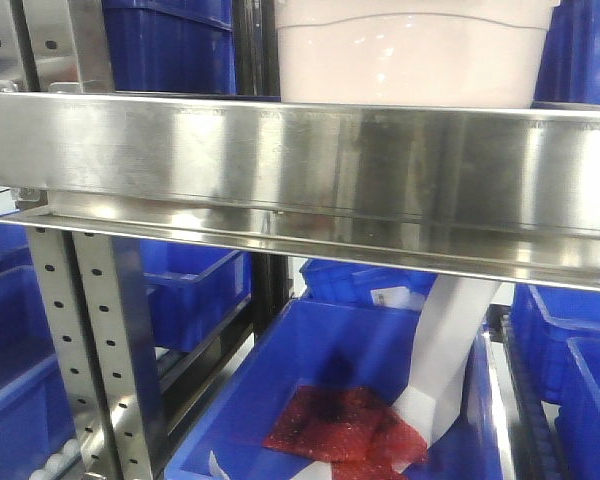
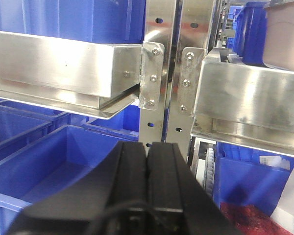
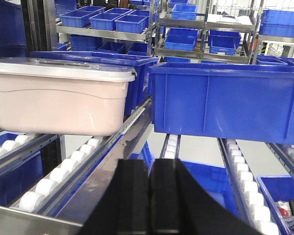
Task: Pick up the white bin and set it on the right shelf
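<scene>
A warehouse aisle of steel racks runs into the distance, loaded with blue bins (image 3: pixel 225 100) on many levels. The nearest rack, the right shelf (image 1: pixel 300 165), fills the front view with its broad polished rail; behind that rail lie sloping lanes of white rollers (image 3: pixel 63 171).

The white bin (image 3: pixel 59 100) already sits on those rollers, at the left of the right wrist view and just above the rail in the front view. Its long side runs left to right across the lane, lid up and level, with the wavy ridge facing the near side. A large blue bin stands just beside it on the right, with a narrow gap between them.

From here, the main risk appears to be the rollers: the lanes tilt, so a nudge from an arm could send the bin rolling, or skew it against its blue neighbour. Its near right corner seems to overhang the lane divider, though the angle makes that hard to judge, so it may sit unevenly.

The left gripper (image 2: pixel 148 147) is closed with nothing between its pads, near the rack uprights. The right gripper (image 3: pixel 150 166) is likewise closed and empty, below and apart from the bin.
</scene>
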Controlling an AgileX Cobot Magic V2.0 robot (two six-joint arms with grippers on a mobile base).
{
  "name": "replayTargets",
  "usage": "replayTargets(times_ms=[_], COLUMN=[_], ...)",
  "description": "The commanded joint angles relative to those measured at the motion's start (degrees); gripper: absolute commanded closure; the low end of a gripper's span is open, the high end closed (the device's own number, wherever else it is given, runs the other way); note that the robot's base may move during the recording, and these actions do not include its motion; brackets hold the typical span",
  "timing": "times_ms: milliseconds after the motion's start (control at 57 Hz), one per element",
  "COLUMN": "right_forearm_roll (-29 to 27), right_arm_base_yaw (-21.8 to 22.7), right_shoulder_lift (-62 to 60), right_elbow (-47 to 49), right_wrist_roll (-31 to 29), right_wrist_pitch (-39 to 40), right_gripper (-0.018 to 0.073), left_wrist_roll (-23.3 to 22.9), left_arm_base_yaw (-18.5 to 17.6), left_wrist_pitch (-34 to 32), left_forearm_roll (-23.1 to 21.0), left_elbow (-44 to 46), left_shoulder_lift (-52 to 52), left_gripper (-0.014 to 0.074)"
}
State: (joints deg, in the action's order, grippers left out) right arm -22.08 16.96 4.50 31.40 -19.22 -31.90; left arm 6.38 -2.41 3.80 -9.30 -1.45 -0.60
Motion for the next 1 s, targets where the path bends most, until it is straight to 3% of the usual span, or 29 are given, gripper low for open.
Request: replayTargets(times_ms=[0, 351, 473, 736, 982], right_forearm_roll=[-0.86, 0.21, 1.79, 18.21, 19.5], right_arm_base_yaw=[-0.1, -0.31, -3.42, -10.6, -12.8], right_shoulder_lift=[0.9, 0.94, 1.01, 0.7, -6.21], right_elbow=[1.39, 0.43, -3.0, -15.41, -27.41], right_wrist_roll=[0.0, 0.0, 0.35, 15.93, 17.27], right_wrist_pitch=[4.98, 5.22, 8.69, 22.22, 31.9], right_gripper=[0.0483, 0.0483, 0.0483, 0.0483, 0.0483], left_wrist_roll=[-0.42, -0.42, -0.42, -0.42, -0.42], left_arm_base_yaw=[0.01, 0.01, 0.01, 0.01, 0.01], left_wrist_pitch=[-5.57, -5.57, -5.57, -5.57, -5.57], left_forearm_roll=[-0.55, -0.55, -0.55, -0.55, -0.55], left_elbow=[-0.62, -0.62, -0.62, -0.62, -0.62], left_shoulder_lift=[-0.5, -0.5, -0.5, -0.5, -0.5], left_gripper=[0.0715, 0.0715, 0.0715, 0.0715, 0.0715])
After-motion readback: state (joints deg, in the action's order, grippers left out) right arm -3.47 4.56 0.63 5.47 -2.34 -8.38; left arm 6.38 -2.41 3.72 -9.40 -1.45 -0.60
